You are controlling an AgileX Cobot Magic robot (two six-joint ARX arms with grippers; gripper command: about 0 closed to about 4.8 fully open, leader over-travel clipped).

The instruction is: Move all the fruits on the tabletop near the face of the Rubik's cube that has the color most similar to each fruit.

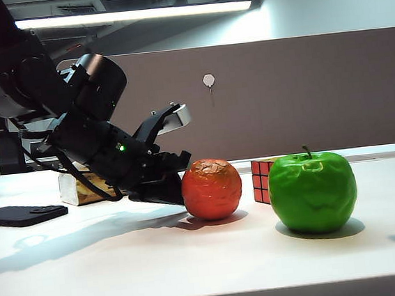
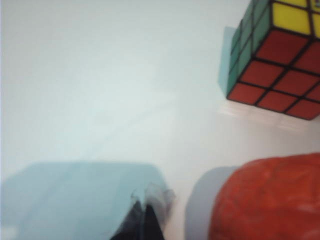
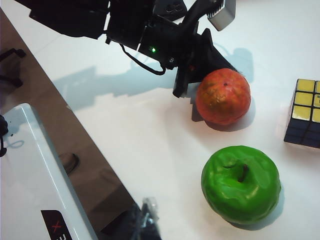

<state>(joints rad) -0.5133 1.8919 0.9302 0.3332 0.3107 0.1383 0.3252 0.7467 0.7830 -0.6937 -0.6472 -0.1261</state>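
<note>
Left gripper (image 1: 176,181) low over tabletop (image 1: 125,267), left of red-orange fruit (image 1: 212,188), fingertips right at its side; fingers pressed together on nothing in left wrist view (image 2: 147,220). Red-orange fruit sits centre, near red face of Rubik's cube (image 1: 261,180); cube just behind, between the two fruits. Green apple (image 1: 313,191) right of centre, nearer front edge, upright, stem up. Right gripper (image 3: 145,222) high above near edge of table; its claw is closed. Black flat object (image 1: 22,215) far left.
</note>
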